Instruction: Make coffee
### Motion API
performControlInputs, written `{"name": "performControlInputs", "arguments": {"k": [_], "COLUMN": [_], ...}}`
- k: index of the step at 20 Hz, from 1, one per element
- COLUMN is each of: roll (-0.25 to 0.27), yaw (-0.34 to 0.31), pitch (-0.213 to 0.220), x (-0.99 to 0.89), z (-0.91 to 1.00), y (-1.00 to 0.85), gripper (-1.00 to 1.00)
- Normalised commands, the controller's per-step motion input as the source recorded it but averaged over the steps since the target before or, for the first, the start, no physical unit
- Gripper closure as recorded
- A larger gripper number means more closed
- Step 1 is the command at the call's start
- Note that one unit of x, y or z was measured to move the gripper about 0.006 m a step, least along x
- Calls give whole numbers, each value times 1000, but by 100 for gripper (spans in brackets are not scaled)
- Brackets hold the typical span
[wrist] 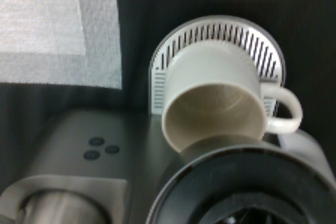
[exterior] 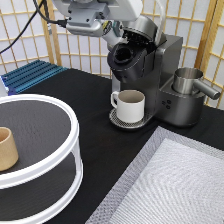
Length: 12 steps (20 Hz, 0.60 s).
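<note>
- The coffee pod itself does not show plainly in either view; it may sit in or near the open brew chamber, but the dark round opening hides any detail.
- The coffee machine (exterior: pixel 150 75) stands at the exterior view's top, right of centre, its lid raised and its dark round brew head (exterior: pixel 122 54) facing out. The wrist view looks down past that head's rim (wrist: pixel 247 185).
- The cream-white mug (exterior: pixel 131 105) stands upright on the machine's slotted drip tray (exterior: pixel 118 120), handle toward the exterior view's left; the wrist view shows it empty (wrist: pixel 217 120).
- The gripper (exterior: pixel 116 26) is at the exterior view's top, just above and beside the open brew head; whether its fingers are apart or together I cannot tell.
- A steel jug (exterior: pixel 189 81) sits on the machine's right side.
- The worktop (exterior: pixel 85 100) is black; a grey mesh mat (exterior: pixel 170 185) covers the bottom right corner.
- A white two-tier round stand (exterior: pixel 50 145) fills the left, with a tan handleless cup (exterior: pixel 7 149) on its upper tier.
- A blue ridged rack (exterior: pixel 32 75) lies at the far left, before a paper-and-wood lattice screen (exterior: pixel 75 47).
- Open black surface lies between stand, mat and machine.
</note>
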Motion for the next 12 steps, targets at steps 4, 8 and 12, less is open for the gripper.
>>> {"name": "performControlInputs", "arguments": {"k": [4, 8, 12], "roll": [29, 9, 0], "yaw": [-43, -28, -66], "pitch": [0, 3, 0], "x": [11, 72, 136], "z": [-25, 61, 42], "y": [431, 539, 338], "gripper": [100, 100, 100]}}
